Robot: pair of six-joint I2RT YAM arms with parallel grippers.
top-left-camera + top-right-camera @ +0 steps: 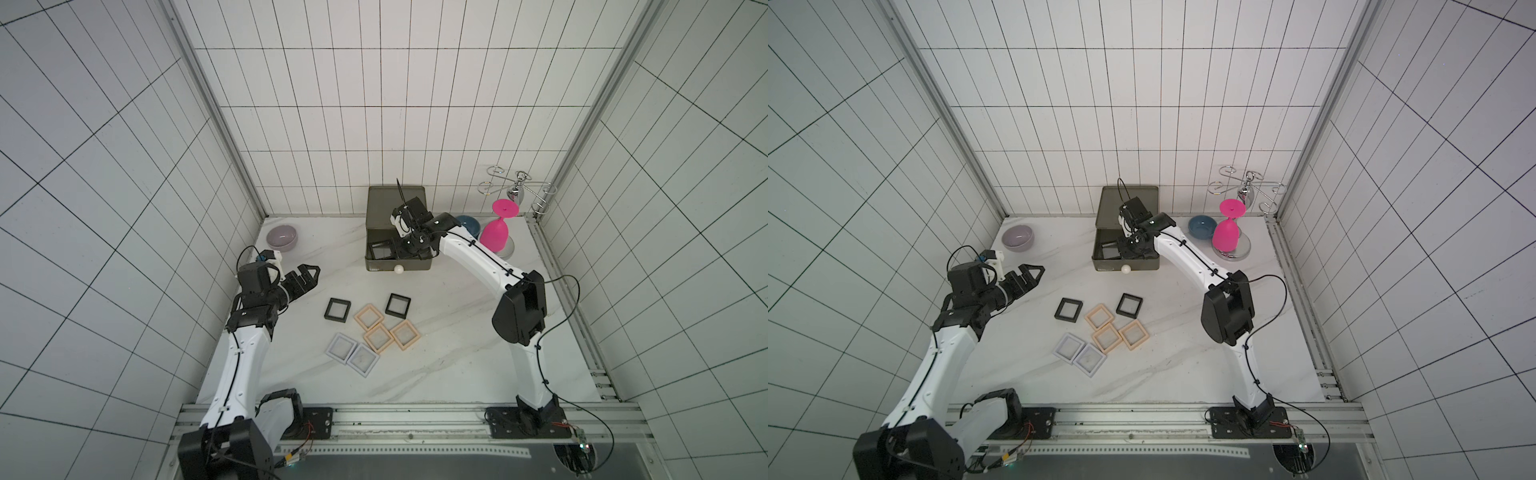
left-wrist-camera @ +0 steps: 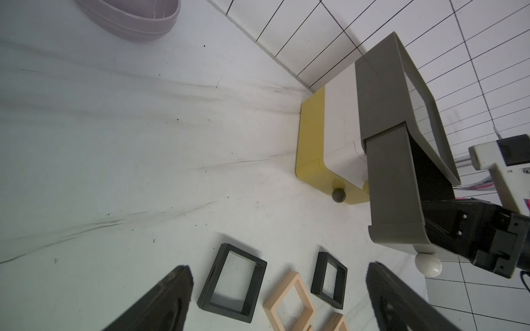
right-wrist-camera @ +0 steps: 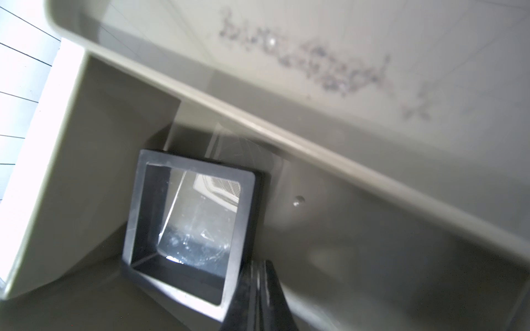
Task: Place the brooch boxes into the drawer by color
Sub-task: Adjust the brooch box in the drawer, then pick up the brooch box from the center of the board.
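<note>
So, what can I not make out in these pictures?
- Whether the right gripper grips the black square window-framed brooch box: both top views, its wrist covers the jaws.
- Inside the white drawer tier and the mustard-yellow tier: closed, left wrist view.
- Open olive-grey tier: both top views, right arm covers part.

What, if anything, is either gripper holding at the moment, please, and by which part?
The right gripper holds nothing, its closed fingers beside a black brooch box; the left gripper holds nothing.
</note>
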